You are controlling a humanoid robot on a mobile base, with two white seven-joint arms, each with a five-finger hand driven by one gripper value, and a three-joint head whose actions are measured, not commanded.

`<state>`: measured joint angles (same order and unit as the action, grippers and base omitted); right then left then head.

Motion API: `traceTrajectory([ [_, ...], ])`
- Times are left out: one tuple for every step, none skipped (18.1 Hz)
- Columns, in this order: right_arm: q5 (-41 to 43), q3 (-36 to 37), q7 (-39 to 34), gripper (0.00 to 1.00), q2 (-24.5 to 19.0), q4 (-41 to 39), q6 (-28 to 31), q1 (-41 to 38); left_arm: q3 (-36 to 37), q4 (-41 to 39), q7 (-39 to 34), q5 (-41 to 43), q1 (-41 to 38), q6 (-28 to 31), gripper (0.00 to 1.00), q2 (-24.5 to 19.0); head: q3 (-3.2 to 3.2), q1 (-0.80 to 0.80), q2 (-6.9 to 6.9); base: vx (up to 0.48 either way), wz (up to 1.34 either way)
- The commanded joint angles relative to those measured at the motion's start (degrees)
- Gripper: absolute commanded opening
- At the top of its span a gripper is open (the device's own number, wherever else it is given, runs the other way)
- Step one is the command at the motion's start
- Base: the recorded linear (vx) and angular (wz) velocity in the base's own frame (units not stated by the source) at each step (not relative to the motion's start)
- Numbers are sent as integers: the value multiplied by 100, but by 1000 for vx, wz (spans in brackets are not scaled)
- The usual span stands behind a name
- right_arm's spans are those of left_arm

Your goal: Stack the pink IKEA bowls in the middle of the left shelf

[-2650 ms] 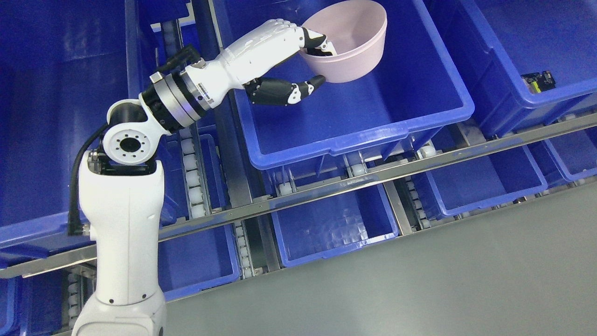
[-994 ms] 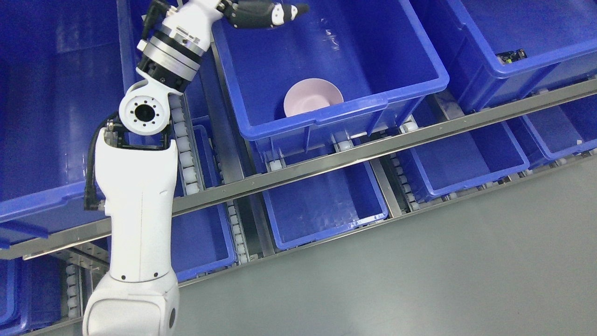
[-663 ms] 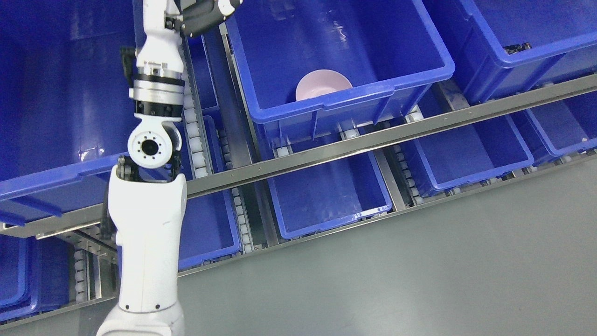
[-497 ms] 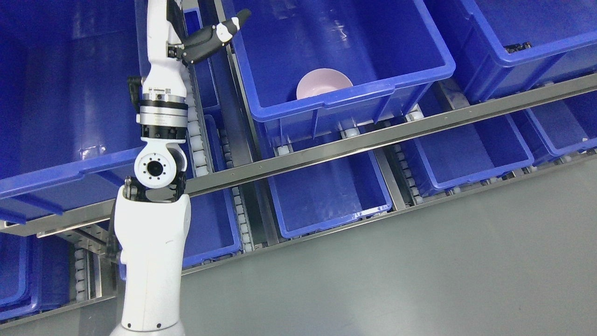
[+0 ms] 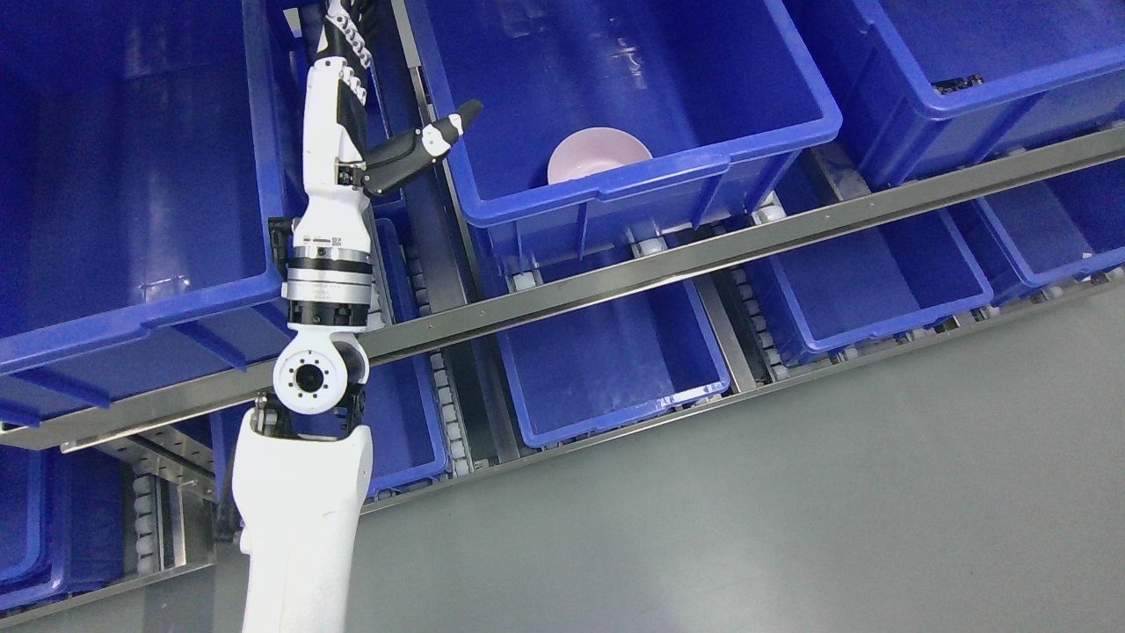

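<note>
A pink bowl (image 5: 598, 153) lies in the middle blue bin (image 5: 615, 189) on the shelf, close behind the bin's front wall, which hides its lower part. My left hand (image 5: 373, 97) is raised outside that bin, over the gap to its left and well apart from the bowl. It is open: the fingers (image 5: 344, 40) point straight up and the thumb (image 5: 435, 134) sticks out toward the bin's left corner. It holds nothing. The left forearm rises from the bottom edge. No right arm shows.
A large blue bin (image 5: 132, 176) sits left of the arm and another (image 5: 967, 53) at the right holds a small dark item (image 5: 958, 85). A steel rail (image 5: 703, 251) fronts the shelf, with roller tracks and lower blue bins (image 5: 606, 369) beneath. Grey floor (image 5: 791, 510) lies below.
The left hand let go of the pink bowl, which now rests in the bin. The hand pulled out of the bin to the left. The camera also shifted.
</note>
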<state>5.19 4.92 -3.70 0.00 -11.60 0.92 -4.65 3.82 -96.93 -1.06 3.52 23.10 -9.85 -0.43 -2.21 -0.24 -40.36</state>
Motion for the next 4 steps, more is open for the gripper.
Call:
traceTrajectory([
  [0,0,19,100,100,0,-4,-1,93,-168,0,-35,-271,1,100,-57,0,0,0,-42,-119],
  [0,0,27,100,100,0,-4,-1,101,-168,0,-35,-288,1,100,-57,0,0,0,-57,-131],
  [0,0,27,100,100,0,-4,-1,101,-168,0,-35,-289,1,100,-57,0,0,0,-57,-131],
  [0,0,19,100,100,0,-4,-1,101,-168,0,-35,-289,1,100,-57,0,0,0,-63,-134],
])
